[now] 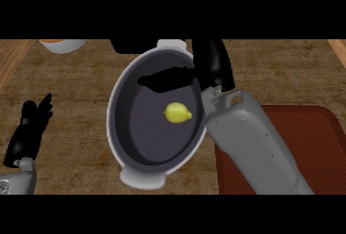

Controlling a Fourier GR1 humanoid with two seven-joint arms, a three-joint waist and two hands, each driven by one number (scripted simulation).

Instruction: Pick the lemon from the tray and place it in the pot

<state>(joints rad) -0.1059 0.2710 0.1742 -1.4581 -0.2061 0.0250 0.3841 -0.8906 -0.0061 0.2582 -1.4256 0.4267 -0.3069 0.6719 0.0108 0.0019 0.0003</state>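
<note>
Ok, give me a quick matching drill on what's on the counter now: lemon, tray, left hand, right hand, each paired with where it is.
Things:
1. lemon
2. tray
3. left hand
4. right hand

Places:
A. open, over the pot's far end
B. right of the pot, partly under the right forearm
C. on the pot's floor
D. resting open at the left edge

Pairs: 1-C, 2-B, 3-D, 4-A

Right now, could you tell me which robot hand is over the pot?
The right robot hand, hovering open above the pot near the lemon. The left robot hand rests open at the counter's left.
</note>
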